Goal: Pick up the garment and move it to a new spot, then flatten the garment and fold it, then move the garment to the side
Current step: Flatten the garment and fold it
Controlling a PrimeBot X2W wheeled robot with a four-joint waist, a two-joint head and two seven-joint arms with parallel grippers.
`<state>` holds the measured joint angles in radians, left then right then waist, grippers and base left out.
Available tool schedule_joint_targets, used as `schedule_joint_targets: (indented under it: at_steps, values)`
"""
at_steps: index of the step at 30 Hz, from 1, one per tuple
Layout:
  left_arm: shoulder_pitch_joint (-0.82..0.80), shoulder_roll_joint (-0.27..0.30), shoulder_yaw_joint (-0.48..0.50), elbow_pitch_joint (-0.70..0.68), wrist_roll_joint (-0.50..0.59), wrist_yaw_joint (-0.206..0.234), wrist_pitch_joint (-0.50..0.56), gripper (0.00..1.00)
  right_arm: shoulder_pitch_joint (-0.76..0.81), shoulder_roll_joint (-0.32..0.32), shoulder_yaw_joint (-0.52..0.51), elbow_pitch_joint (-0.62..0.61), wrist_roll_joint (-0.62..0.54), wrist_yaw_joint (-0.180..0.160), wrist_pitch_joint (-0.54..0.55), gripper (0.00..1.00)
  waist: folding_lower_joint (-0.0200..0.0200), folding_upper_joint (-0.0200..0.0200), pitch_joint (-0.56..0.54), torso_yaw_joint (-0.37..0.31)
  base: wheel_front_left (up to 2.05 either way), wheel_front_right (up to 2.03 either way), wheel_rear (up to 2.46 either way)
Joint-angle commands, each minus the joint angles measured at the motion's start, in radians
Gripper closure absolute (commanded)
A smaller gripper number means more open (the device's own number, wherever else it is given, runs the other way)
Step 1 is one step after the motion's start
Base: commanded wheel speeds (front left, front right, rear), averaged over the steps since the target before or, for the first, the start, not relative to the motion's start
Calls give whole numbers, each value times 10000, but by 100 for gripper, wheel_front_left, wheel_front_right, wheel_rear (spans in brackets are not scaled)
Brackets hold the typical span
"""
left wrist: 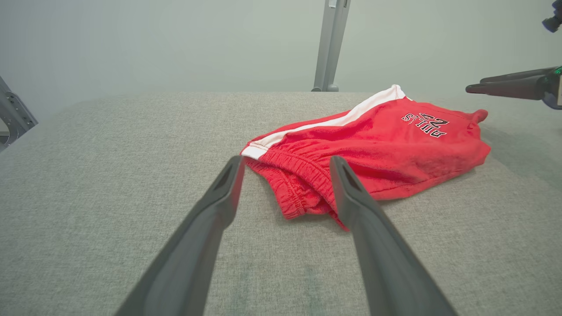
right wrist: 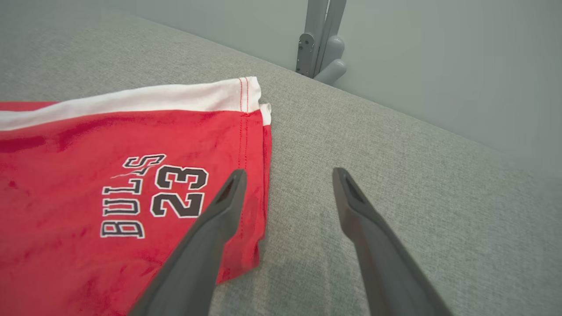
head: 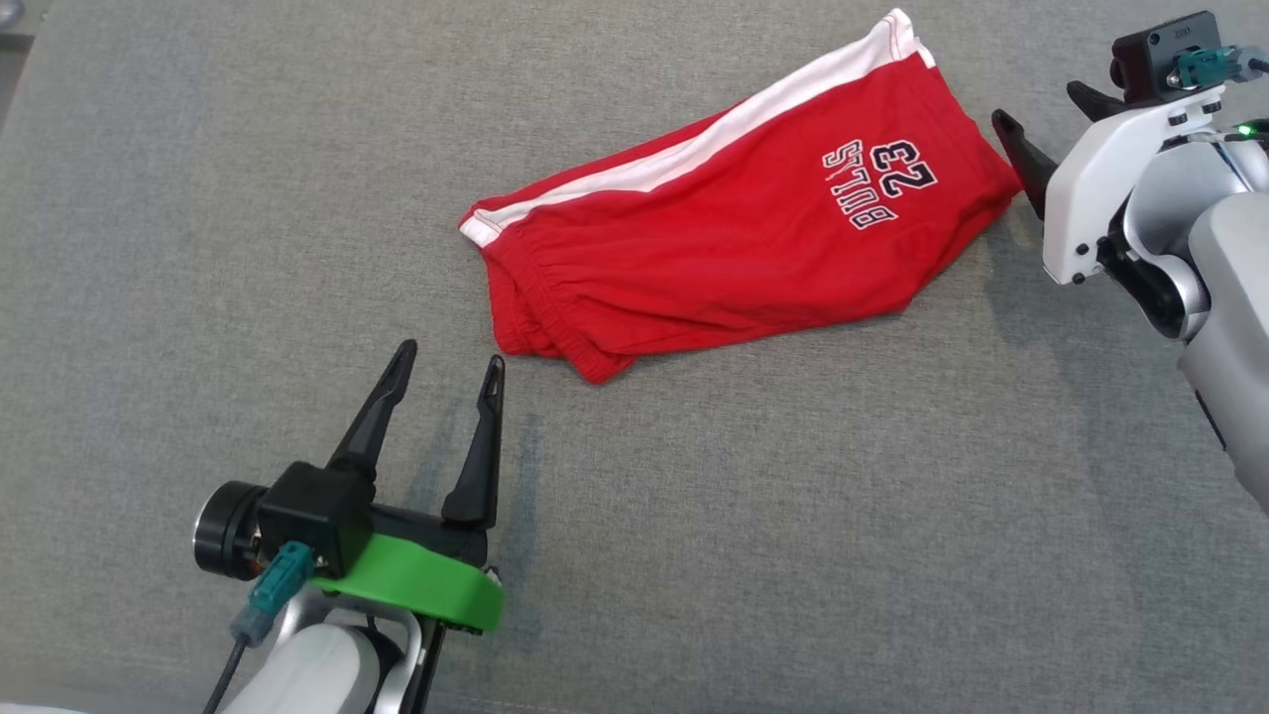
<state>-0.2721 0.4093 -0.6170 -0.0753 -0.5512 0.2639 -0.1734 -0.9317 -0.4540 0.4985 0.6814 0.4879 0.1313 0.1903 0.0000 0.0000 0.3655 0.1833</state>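
Garment [head: 734, 208]: red shorts, doubled leg over leg, lying rumpled on grey padded surface [head: 198, 198], centre-right in head view. Left gripper [head: 451, 355]: jaws wide, empty, just short of waistband [left wrist: 298, 175]. Right gripper [head: 1039, 104]: jaws wide, empty, beside leg hem [right wrist: 246, 131]; contact with cloth unclear. Judgement: still rumpled and skewed, flattening and folding pending. Next: pinch cloth at leg hem with right gripper alone, left staying empty and away.
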Motion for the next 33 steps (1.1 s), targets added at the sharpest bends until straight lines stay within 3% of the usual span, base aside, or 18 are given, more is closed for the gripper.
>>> schedule_joint_targets:
  at_steps: [1, 10, 16, 18, 27, 33]
  values:
    - [61, -119, -34, 69, 135, -20, -200, 0, 126, -67, -131, -22, 52, -11, 230, 0, 0, 0, 52, 320, 0, 0, 0]
    - [-257, -901, 40, 625, 555, -337, -871, 0, 166, 162, -859, 413, -339, -11, 1466, 0, 0, 0, 649, 1138, 0, 0, 0]
    - [-203, -1279, 334, 933, 798, -650, -915, 0, 371, 480, -1345, 822, -577, -11, 1868, 0, 0, 0, 779, 1328, 0, 0, 0]
    - [-22, -1420, 602, 1016, 961, -811, -919, 0, 542, 687, -1555, 845, -470, -4, 1873, 100, 0, 0, 690, 1258, 0, 0, 0]
    - [776, -1640, 1157, 1639, 1246, -1096, -914, 0, 1409, 1445, -2015, 245, 535, -4, 1452, 100, 0, 0, -455, 321, 0, 0, 0]
    - [1599, -1501, 1394, 1966, 1216, -995, -913, 0, 2695, 1559, -2323, -453, 1225, -5, 1255, 100, 0, 0, -1553, -524, 0, 0, 0]
